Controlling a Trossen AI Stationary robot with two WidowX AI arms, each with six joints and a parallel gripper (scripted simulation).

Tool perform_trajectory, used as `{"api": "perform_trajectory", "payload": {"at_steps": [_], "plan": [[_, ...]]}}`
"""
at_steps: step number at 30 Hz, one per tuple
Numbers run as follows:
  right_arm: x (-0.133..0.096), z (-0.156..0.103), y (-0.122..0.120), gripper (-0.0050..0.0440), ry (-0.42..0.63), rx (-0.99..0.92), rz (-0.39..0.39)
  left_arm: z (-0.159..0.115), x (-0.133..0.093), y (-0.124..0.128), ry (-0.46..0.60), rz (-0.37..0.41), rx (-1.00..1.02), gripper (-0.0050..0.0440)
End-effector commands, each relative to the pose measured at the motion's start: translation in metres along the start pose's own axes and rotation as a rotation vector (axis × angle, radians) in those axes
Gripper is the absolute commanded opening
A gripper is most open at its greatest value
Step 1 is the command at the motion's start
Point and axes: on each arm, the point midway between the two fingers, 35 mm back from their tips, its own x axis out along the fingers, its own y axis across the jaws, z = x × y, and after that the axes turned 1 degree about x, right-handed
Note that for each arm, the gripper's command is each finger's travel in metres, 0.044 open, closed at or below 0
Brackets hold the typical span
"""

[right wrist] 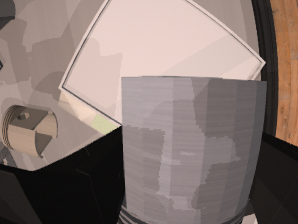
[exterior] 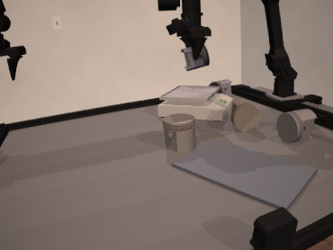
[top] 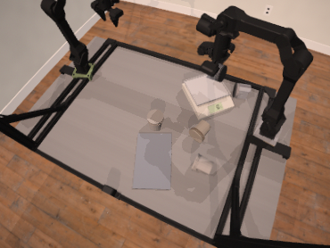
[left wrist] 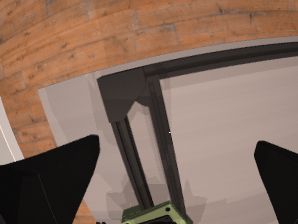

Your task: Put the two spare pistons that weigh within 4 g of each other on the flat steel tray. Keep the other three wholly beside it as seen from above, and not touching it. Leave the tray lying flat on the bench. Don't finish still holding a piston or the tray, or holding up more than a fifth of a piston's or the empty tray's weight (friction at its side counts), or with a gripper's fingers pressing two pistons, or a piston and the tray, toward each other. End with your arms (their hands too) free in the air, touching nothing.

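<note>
Right pincer: clamped on grey piston, tilted, in the air. Scale below it. Tan piston on its side just beside scale. Farther off, steel tray flat, bare. Left pincer well away, fingers apart, nothing between.

The scale's green display shows small dark marks in the top and exterior views, too small and blurred to read as figures. In the right wrist view the part of the display that shows is pale green, with no legible character on it. No other text, label, brand, number or sign can be read in any of the four views.
</note>
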Motion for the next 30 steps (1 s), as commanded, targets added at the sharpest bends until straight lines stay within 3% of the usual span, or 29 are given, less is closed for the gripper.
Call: {"api": "perform_trajectory", "payload": {"at_steps": [1,30], "plan": [[-0.0021,0.0024,-0.0006,0.0158,-0.018,-0.054,0.005,-0.0003,0.0001,-0.0007,0.002,-0.005,0.005,0.044],[-0.0021,0.0024,-0.0006,0.0158,-0.129,-0.765,0.034,-0.0003,0.0001,-0.0007,0.002,-0.005,0.005,0.044]]}}
